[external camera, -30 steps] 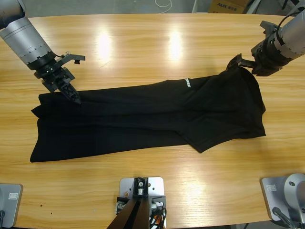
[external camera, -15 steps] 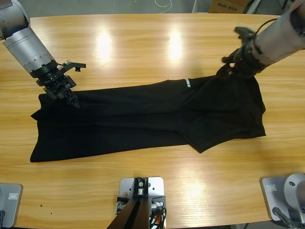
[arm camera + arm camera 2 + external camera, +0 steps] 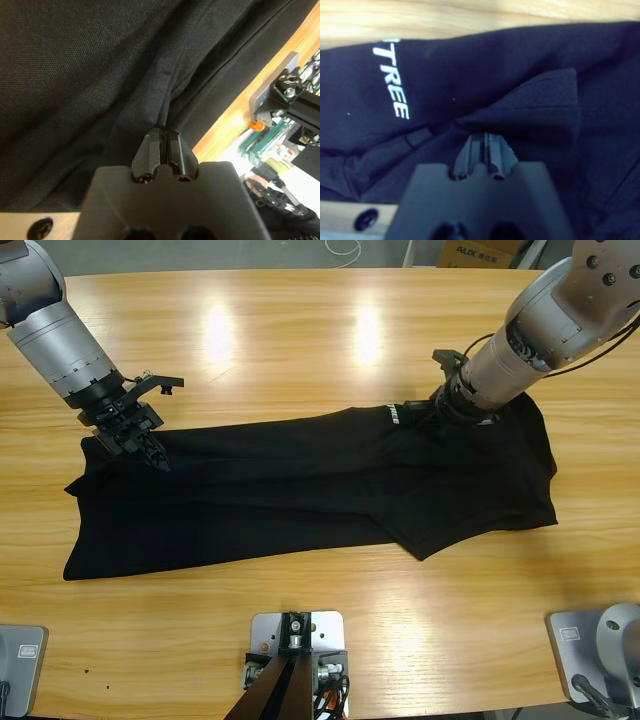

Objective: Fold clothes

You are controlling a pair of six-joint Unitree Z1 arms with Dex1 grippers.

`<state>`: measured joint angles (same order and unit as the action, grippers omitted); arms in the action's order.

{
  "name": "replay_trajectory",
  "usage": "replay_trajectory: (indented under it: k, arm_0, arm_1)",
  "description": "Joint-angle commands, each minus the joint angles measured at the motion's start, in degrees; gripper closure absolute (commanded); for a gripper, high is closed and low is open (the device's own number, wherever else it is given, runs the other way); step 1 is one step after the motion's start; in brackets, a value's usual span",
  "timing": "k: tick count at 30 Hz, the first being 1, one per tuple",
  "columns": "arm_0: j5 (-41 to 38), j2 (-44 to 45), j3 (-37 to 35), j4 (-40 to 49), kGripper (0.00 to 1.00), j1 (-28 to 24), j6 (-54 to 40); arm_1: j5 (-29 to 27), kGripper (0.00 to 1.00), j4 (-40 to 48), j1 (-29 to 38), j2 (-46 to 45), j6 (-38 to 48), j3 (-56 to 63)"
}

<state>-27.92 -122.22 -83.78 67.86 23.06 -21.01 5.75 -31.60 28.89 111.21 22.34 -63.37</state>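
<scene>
Pinching the black trousers (image 3: 300,485) with jaws pressed together, the left gripper (image 3: 150,448) and right gripper (image 3: 425,410) work near opposite tabletop (image 3: 300,330) ends.

A long wooden table (image 3: 330,335) with a pale, glossy top is seen from above; two bright patches of light (image 3: 218,332) are reflected on its far half; a grey floor (image 3: 250,254) is shown beyond the rounded far edge; a loop of white cable (image 3: 343,248) is laid on that floor; a cardboard box (image 3: 478,252) with dark lettering is placed near the upper right; cluttered equipment (image 3: 285,125) is glimpsed past the table's edge in the left wrist view.
</scene>
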Motion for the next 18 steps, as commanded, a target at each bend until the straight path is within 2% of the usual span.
replay_trajectory:
  k: [1, 4, 9, 12, 15, 18]
  arm_0:
    - [-1.2, 2.4, 8.5, -3.2, 1.0, 3.9, 0.5]
    - [-1.4, 3.2, 12.4, -5.8, 1.0, 5.5, 0.9]
    - [-1.6, 3.5, 12.7, -6.4, 1.0, 5.8, 2.8]
    - [-0.5, 11.1, 10.6, -6.4, 1.0, 5.4, 6.1]
    - [10.9, 19.2, 3.1, -6.8, 1.0, 7.0, 8.9]
    - [17.1, 13.8, 2.8, -8.4, 1.0, 7.7, 9.2]
  arm_1:
    - [0.6, 1.0, 1.2, 0.7, 5.2, -0.6, 2.0]
    - [0.6, 1.0, 1.2, 0.7, 5.1, -0.6, 1.9]
    - [0.4, 1.0, 1.1, 0.7, 4.1, -0.6, 2.4]
    - [0.2, 1.0, 1.1, 0.7, 3.4, -0.6, 2.8]
    - [0.1, 1.0, 1.2, 0.7, 3.2, -0.7, 3.4]
    - [0.1, 1.0, 1.4, 0.7, 3.4, -0.7, 3.5]
